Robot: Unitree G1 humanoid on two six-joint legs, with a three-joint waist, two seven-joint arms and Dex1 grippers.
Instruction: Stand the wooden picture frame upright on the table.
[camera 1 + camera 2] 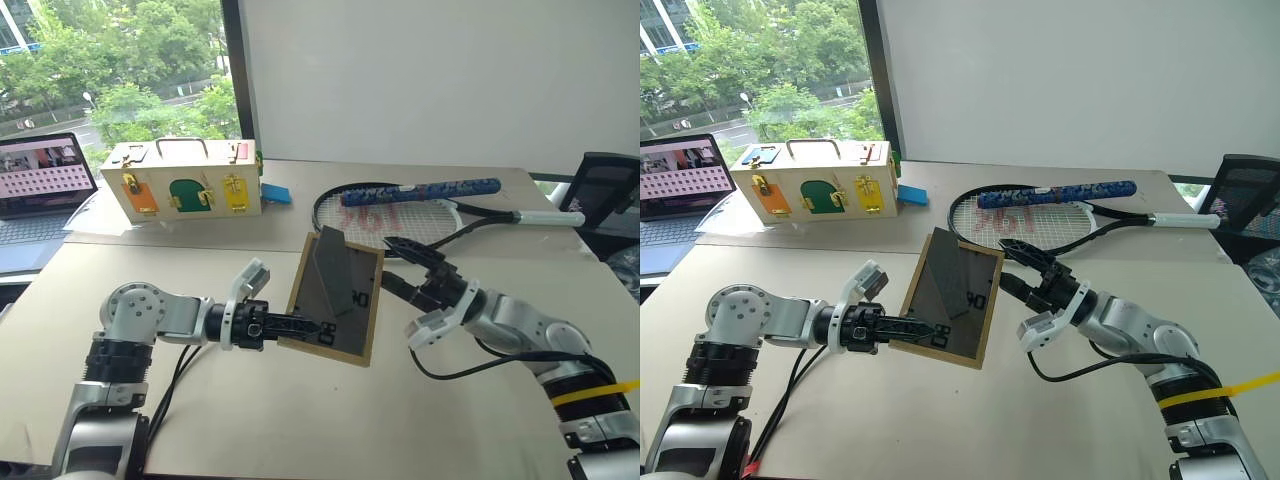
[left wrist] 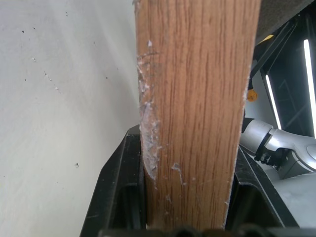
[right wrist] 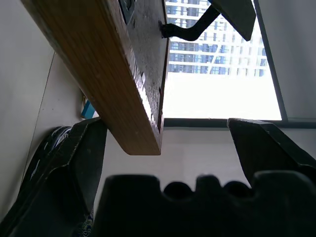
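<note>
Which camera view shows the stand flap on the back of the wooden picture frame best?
The left eye view: the stand flap shows whole on the wooden picture frame. The right eye view matches. The right wrist view catches its tip; the left wrist view gives a wooden edge.

Soft daylight from window [image 1: 120, 70]; sharp

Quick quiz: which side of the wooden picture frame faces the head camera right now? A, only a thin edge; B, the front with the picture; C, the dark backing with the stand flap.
C: the wooden picture frame, held tilted above the table by the left gripper, shows its dark backing with the stand flap swung out.
</note>
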